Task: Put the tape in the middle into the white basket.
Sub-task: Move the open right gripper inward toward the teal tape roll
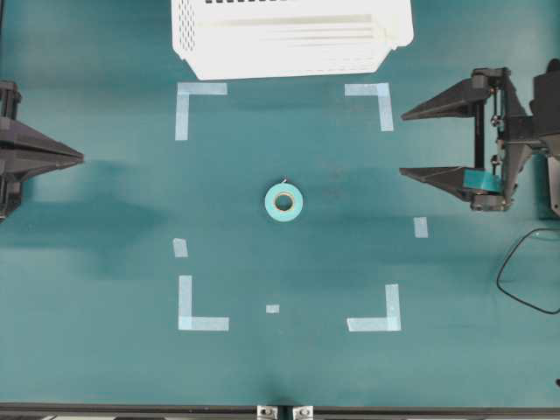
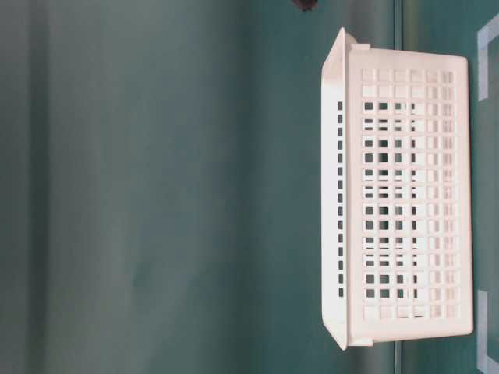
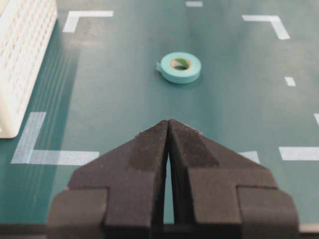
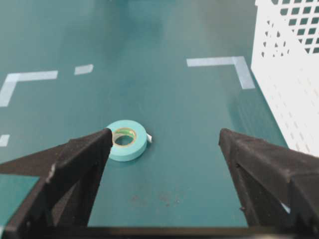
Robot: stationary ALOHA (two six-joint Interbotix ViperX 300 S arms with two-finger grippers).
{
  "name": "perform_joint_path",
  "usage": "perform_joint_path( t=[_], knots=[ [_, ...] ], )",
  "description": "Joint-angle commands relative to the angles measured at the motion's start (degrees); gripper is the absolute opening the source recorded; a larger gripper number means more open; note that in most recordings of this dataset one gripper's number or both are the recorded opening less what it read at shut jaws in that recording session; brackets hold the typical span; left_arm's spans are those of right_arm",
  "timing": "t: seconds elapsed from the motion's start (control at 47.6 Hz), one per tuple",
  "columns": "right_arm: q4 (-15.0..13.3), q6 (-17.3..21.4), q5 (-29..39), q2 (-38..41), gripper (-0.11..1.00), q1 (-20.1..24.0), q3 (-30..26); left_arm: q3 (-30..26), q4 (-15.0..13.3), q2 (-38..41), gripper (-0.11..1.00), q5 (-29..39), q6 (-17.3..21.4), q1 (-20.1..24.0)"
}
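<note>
Overhead view: tape [image 1: 284,202] flat mid-table inside corner marks [image 1: 199,109], well apart from white basket [image 1: 291,37] at far edge. Right gripper [image 1: 402,143] spread wide, empty. Left gripper [image 1: 80,158] pinched closed, empty. Risk: roll sits low, fingers could skid over it or shove it sideways.

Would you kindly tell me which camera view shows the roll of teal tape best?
The left wrist view: the tape lies unobstructed, with its core and loose end clear. The right wrist view shows it too, but a finger of the right gripper overlaps its edge. The overhead view shows it small, centred among the corner marks. The table-level view misses it.
</note>
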Motion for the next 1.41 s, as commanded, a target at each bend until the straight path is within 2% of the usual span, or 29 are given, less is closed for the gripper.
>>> perform_joint_path(
  t=[0.0,0.336,0.715,1.387],
  knots=[
    [0.09,0.09,0.35,1.41,0.99,-0.09,-2.55,-0.7,-0.09,0.44,-0.11,-0.26,-0.09,0.0],
    [0.0,1.49,0.7,7.65,0.99,0.7,-5.8,-0.44,0.0,0.26,-0.11,-0.26,-0.09,-0.09],
    [0.0,2.64,6.06,13.89,0.99,1.49,-11.16,0.18,-0.09,-1.67,-0.11,-0.26,-0.09,0.0],
    [0.0,4.83,9.32,23.73,0.99,3.16,-18.19,0.44,-0.09,-1.67,-0.11,-0.26,-0.18,0.0]
  ],
)
